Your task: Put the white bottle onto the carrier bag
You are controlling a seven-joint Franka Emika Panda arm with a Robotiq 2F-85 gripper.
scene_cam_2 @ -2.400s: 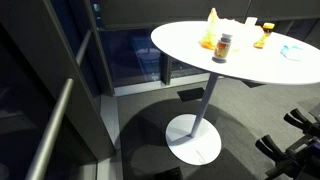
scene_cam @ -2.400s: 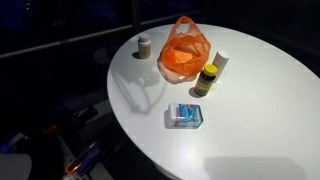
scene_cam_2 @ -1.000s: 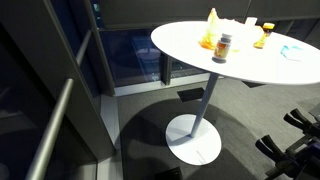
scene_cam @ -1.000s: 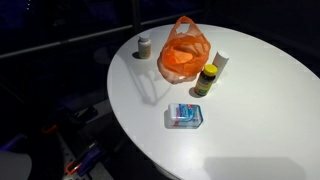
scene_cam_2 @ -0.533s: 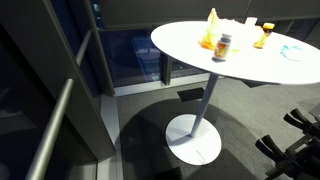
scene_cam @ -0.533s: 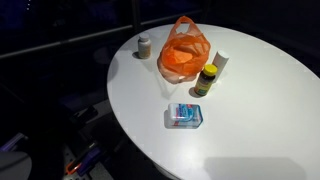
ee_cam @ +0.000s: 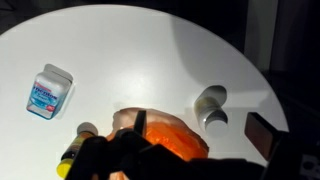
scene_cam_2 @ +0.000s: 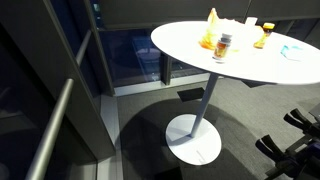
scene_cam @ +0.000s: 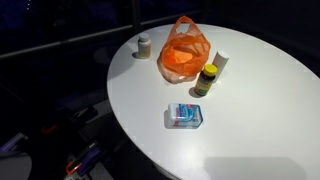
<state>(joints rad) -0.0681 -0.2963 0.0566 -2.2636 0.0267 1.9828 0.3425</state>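
The orange carrier bag (scene_cam: 183, 52) lies on the round white table (scene_cam: 250, 120); it also shows in the other exterior view (scene_cam_2: 210, 30) and at the bottom of the wrist view (ee_cam: 165, 135). The white-capped bottle (scene_cam: 144, 44) stands beside the bag, apart from it, and shows in an exterior view (scene_cam_2: 224, 45) and the wrist view (ee_cam: 211, 102). My gripper (ee_cam: 200, 130) appears only in the wrist view. It is open and empty, above the table, with one finger over the bag and the other beyond the bottle.
A yellow bottle (scene_cam: 207, 78) stands on the bag's other side. A small white container (scene_cam: 221, 58) stands behind it. A blue and white packet (scene_cam: 185, 115) lies nearer the table's front edge (ee_cam: 48, 90). The table edge curves close behind the bottle.
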